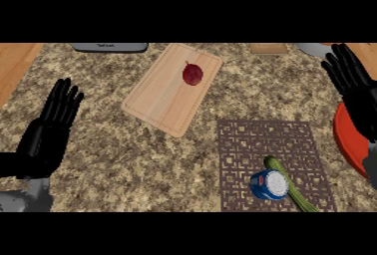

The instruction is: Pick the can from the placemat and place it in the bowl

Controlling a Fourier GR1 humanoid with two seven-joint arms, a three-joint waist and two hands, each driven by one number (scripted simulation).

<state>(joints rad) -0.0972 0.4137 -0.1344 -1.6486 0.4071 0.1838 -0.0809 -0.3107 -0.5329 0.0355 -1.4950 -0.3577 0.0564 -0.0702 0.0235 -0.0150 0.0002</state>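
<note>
Fingers of the right hand (pixel 359 97) stand straight and spread, pointing up at the view's right edge, and they hold nothing. The hand lies over the upper part of the red bowl (pixel 343 142), which shows only in part at that edge. The left hand (pixel 46 137) rests open and empty at the view's left, well apart from everything in the task.

The can (pixel 270 185), blue-walled with a pale top, rests near the lower middle of the brown patterned placemat (pixel 250 144). What looks like a cucumber (pixel 296 198) lies just beside it on its right, close enough that I cannot tell whether the two touch. Farther off, a wooden cutting board (pixel 165 97) carries a dark red vegetable (pixel 192 73) on the speckled stone counter (pixel 110 164).

By my reading the task stands at its opening step: the can is not yet grasped. The right hand is the nearer one. The next move calls for it to come down toward the can and curl round its wall from the side free of the cucumber, so as not to nudge it, then lift and carry the can rightward to the bowl.
</note>
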